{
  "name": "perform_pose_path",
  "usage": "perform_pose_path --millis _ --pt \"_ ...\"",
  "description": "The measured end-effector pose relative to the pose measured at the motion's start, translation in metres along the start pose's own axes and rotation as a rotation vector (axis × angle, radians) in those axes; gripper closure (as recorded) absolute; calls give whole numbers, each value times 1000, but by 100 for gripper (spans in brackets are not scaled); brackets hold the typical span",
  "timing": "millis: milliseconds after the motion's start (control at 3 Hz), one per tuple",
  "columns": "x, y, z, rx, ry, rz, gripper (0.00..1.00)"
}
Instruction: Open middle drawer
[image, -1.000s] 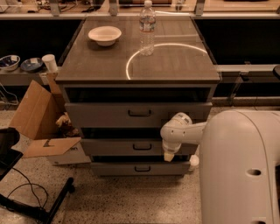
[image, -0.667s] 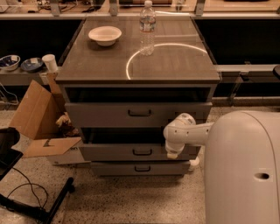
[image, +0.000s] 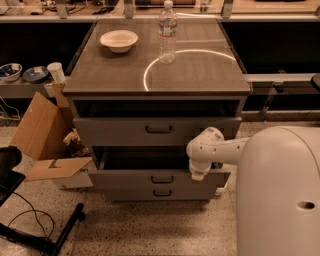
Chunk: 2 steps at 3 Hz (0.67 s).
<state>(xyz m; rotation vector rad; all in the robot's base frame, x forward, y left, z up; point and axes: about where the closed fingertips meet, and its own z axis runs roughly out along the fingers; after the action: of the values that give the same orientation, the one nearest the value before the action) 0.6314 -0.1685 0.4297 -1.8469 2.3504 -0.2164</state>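
From the camera view, the grey cabinet (image: 200, 75) stands in the middle of the floor with a white bowl (image: 119, 40) and a clear water bottle (image: 167, 31) on its top. The middle drawer (image: 125, 179) sits below the taller top drawer (image: 110, 132) and above the thin bottom drawer (image: 130, 193). Its front stands forward of the cabinet, with a dark gap showing behind its upper edge. The gripper (image: 197, 174) hangs off the white arm that reaches in from the robot's body (image: 280, 195) on the right. It is down at the middle drawer's top edge, on the right side of the front, well to the right of the small dark handle (image: 162, 178). It is shut, but I cannot tell whether it grips the edge. An open cardboard box (image: 42, 131) lies on the floor just left of the cabinet.
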Motion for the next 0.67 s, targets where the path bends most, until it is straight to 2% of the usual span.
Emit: perform_pose_path --millis 333,667 --pt "0 0 -2 0 0 0 100" --pt "12 12 -7 -2 -8 23 100"
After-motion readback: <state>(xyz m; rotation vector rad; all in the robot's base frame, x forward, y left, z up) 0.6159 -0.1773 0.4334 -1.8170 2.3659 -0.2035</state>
